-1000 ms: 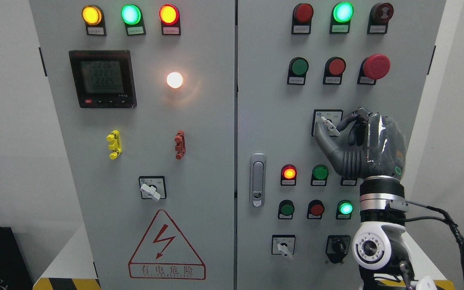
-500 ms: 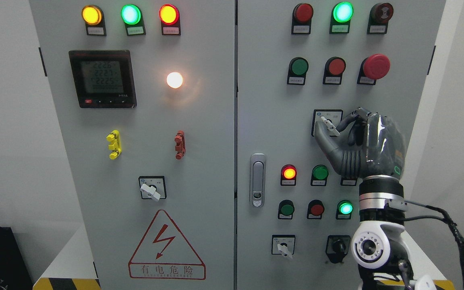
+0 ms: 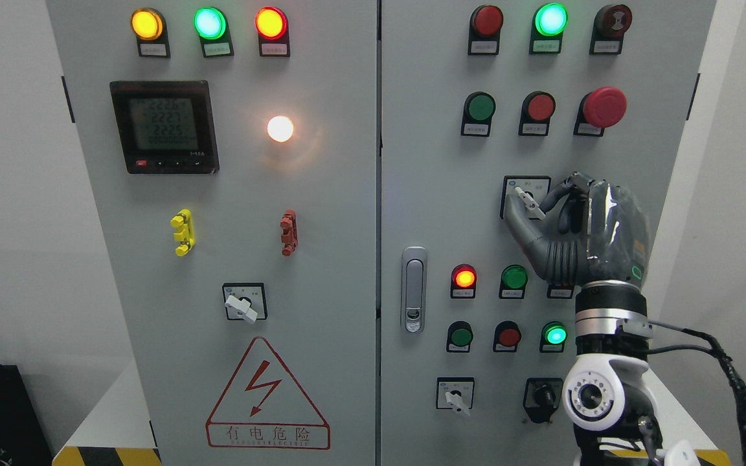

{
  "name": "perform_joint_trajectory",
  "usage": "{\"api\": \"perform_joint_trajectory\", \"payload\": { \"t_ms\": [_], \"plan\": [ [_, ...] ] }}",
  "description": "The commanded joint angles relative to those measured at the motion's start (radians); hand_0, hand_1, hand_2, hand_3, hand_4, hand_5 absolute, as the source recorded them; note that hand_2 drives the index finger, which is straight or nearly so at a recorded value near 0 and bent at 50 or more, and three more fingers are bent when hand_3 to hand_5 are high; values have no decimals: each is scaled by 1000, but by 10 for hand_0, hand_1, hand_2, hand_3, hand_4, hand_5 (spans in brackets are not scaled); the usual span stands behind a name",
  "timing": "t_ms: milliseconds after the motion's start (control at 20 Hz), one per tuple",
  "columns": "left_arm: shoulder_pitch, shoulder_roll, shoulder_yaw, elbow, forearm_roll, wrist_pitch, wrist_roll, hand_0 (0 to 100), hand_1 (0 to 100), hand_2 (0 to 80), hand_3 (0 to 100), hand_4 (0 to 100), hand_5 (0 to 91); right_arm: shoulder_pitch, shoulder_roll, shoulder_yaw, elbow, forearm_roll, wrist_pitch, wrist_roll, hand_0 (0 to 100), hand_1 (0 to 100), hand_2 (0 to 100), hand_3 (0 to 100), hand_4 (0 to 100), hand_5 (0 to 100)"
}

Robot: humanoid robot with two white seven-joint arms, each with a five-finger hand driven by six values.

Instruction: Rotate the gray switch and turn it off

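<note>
On the left door of the cabinet [image 3: 321,272], a similar switch [image 3: 243,304] sits low down above the warning triangle [image 3: 268,395], well apart from the robot and not the one in play. No left arm shows anywhere in the picture.

On the right door, below the red mushroom button [image 3: 604,106] and above the lit orange lamp [image 3: 463,277], the gray switch [image 3: 528,200] sits in its dark square plate. Its pale lever lies on a slant, the upper end pointing up and left, the lower end down and right toward the palm.

The right hand [image 3: 574,230] rises from the lower right and meets the switch from the right side and below. Its thumb [image 3: 517,223] reaches up under the lever's left end, while the curled fingers [image 3: 557,193] close in over the lower-right end, so the lever lies between them. The hand appears pinched on the lever, though the fingertips partly hide the contact and a firm hold cannot be confirmed.

Since the lever's long axis runs across the gap between thumb and fingers, the turn would likely come from rolling the wrist about the switch's centre.
</note>
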Motion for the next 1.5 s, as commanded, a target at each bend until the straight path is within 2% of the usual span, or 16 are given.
{"api": "perform_joint_trajectory", "payload": {
  "t_ms": [0, 400, 1450],
  "plan": [
    [-9, 1, 8, -25, 20, 0, -1, 120, 389, 0, 0, 0, 0, 0, -5, 5, 0, 0, -2, -5, 291, 445, 681, 995, 1000, 1000],
    [-9, -1, 8, -25, 20, 0, 1, 120, 389, 0, 0, 0, 0, 0, -5, 6, 2, -2, -2, -5, 396, 438, 687, 997, 1000, 1000],
    [-9, 1, 8, -25, 20, 0, -1, 120, 389, 0, 0, 0, 0, -2, -2, 6, 5, -2, 0, -5, 516, 448, 720, 1000, 1000, 1000]
  ]
}}
